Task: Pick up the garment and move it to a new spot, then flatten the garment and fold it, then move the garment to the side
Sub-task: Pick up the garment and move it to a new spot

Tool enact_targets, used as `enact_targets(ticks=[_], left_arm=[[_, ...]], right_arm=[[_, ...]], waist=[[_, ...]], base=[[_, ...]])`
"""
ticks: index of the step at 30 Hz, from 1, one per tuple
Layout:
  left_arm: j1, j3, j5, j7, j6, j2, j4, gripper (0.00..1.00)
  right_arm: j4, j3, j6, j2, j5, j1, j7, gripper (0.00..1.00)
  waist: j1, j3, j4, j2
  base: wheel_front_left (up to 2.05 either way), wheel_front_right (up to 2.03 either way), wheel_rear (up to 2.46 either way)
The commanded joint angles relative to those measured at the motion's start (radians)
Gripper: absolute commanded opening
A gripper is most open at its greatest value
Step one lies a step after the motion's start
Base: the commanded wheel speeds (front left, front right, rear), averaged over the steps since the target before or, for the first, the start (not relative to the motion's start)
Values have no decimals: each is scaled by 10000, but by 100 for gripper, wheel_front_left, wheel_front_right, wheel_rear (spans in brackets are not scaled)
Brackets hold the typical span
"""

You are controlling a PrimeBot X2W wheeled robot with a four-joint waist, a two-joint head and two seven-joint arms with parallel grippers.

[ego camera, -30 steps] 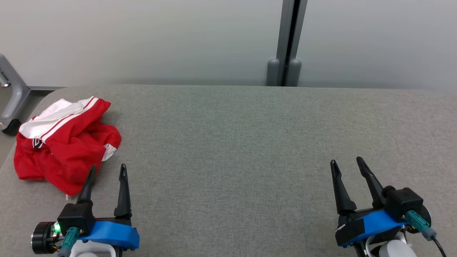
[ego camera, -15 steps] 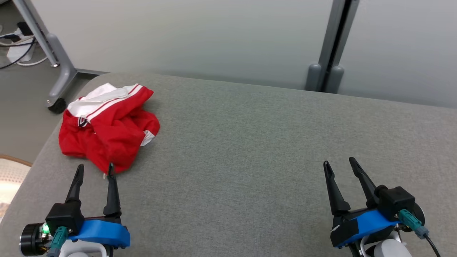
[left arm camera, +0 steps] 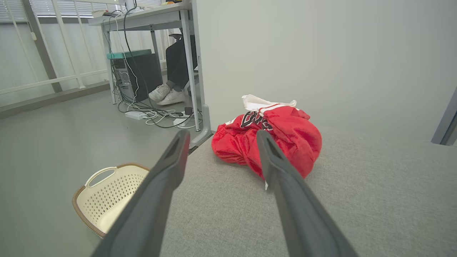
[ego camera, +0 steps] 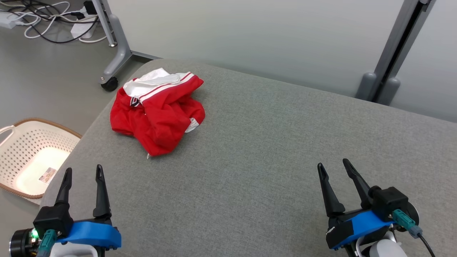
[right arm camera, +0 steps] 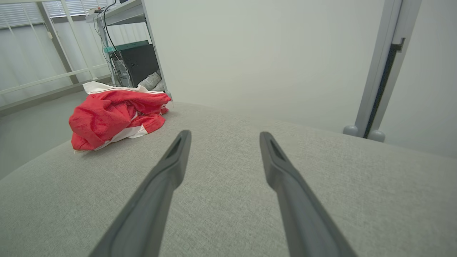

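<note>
Red garment (ego camera: 157, 110) lying crumpled in a heap, both pincers spread wide open and holding nothing.

From the head view it's at about 11 o'clock on the grey fabric bench (ego camera: 250, 160), close to the rounded corner, with the white striped band on top. The left pincer (ego camera: 83, 170) is down at 7 o'clock by the bench's edge, well apart from the cloth. The right pincer (ego camera: 332, 164) is at 5 o'clock over bare fabric. A cream laundry basket (ego camera: 21, 150) sits on the floor at 9 o'clock, just off the bench.
</note>
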Motion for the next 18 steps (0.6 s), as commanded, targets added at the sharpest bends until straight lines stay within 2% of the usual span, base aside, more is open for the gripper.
enact_targets(ticks=[1, 10, 18], left_arm=[[36, 95, -38, -28, 72, 28, -71, 100], [115, 254, -110, -28, 120, 92, -143, 100], [-561, 550, -289, -28, 94, 349, -164, 100]], right_arm=[[17, 23, 4, -55, 6, -109, -42, 100], [116, 110, 4, -56, 45, -155, -42, 100], [127, 64, 4, -54, -186, -337, -42, 100]], waist=[[0, 89, 178, 0], [0, 139, 402, 0], [0, 392, -6, 0]], base=[[0, 0, 0], [0, 0, 0], [0, 0, 0]])
